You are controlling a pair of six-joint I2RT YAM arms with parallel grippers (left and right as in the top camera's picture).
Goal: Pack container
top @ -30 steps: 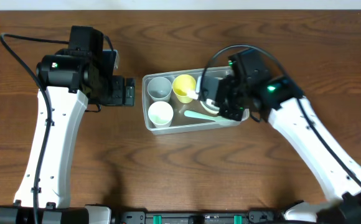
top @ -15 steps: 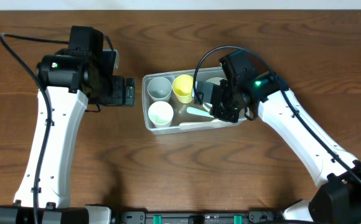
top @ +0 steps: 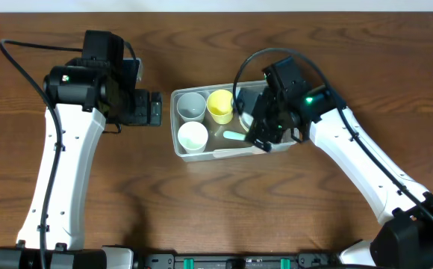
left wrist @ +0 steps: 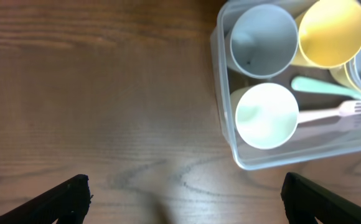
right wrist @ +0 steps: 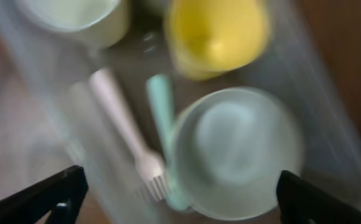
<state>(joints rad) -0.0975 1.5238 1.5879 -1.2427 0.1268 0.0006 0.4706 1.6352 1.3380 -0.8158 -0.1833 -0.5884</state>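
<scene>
Overhead: container (top: pixel 176 143) sits mid-table (top: pixel 201 209), holding a grey cup (top: pixel 191 105), yellow cup (top: pixel 220 104), white cup (top: pixel 192 136) and mint spoon (top: pixel 235 136). Right gripper (right wrist: pixel 180 199) hangs over its right end, fingers spread wide, nothing held; I see a pale bowl (right wrist: pixel 236 149) and fork (right wrist: pixel 127 134) beneath. Left gripper (left wrist: pixel 183 199) sits just left of the container, also spread, empty.

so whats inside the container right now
The container holds a grey cup, a yellow cup and a white cup, all upright, plus a mint utensil handle, a pale fork and a pale bowl. Whatever lies under the bowl is covered.
</scene>
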